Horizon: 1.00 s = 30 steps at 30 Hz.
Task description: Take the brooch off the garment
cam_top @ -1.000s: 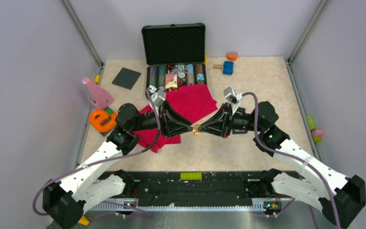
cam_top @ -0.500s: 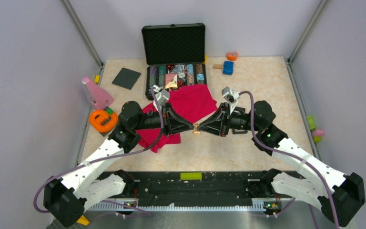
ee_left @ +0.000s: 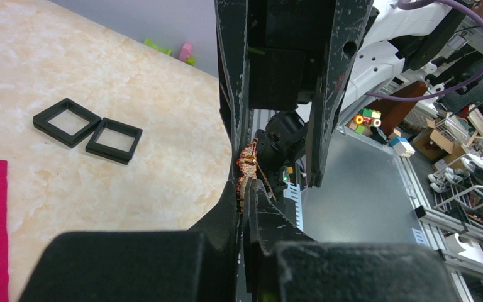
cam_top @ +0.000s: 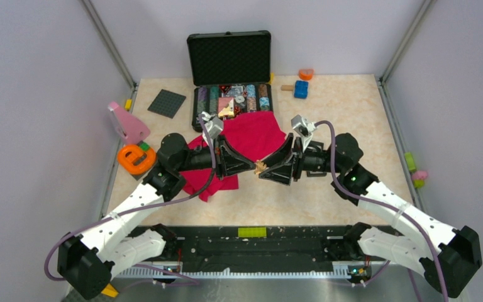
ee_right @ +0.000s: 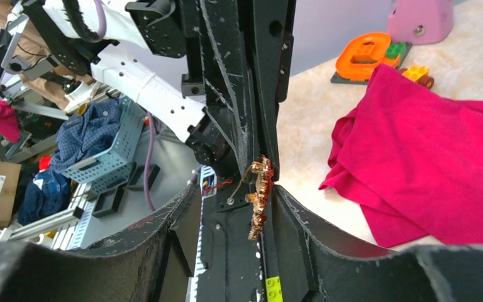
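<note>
Seemingly, brooch (ee_left: 248, 165) in left gripper (ee_left: 244, 194).

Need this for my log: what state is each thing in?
Crimson cloth garment: rumpled on the table, unheld.
Tiny orange-gold spiky brooch: off the garment, held above the table.
Left claw: shut on the brooch.
Right claw: open around the brooch.
Black foam-lined case: lid open.

No legible text, label, number or sign in view
</note>
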### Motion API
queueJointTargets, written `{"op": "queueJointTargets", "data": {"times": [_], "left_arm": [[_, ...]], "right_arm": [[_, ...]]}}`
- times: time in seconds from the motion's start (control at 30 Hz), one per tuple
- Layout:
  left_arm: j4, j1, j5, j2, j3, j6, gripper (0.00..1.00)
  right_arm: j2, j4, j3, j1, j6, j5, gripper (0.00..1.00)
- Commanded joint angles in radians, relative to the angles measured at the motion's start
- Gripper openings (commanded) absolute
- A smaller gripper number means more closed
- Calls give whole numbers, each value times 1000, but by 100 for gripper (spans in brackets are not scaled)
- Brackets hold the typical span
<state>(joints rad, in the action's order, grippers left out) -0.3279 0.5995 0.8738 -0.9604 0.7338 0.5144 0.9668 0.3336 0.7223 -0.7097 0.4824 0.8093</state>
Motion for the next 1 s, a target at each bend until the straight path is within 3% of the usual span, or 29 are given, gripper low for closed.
{"op": "queueJointTargets", "data": {"times": [0.0,0.07,0.27,0.5,0.97], "left_arm": [[-71,3,-5,5,11,22,0],[-72,2,-5,8,10,24,0],[-69,3,-4,14,7,25,0],[-69,3,-2,14,9,24,0],[-59,3,7,19,9,18,0]], "right_arm": [[24,-3,67,-31,-23,-42,44],[29,-2,70,-33,-23,-47,36],[24,15,68,-34,-7,-55,35],[-1,20,65,-34,6,-70,49],[1,37,71,-34,52,-111,48]]}}
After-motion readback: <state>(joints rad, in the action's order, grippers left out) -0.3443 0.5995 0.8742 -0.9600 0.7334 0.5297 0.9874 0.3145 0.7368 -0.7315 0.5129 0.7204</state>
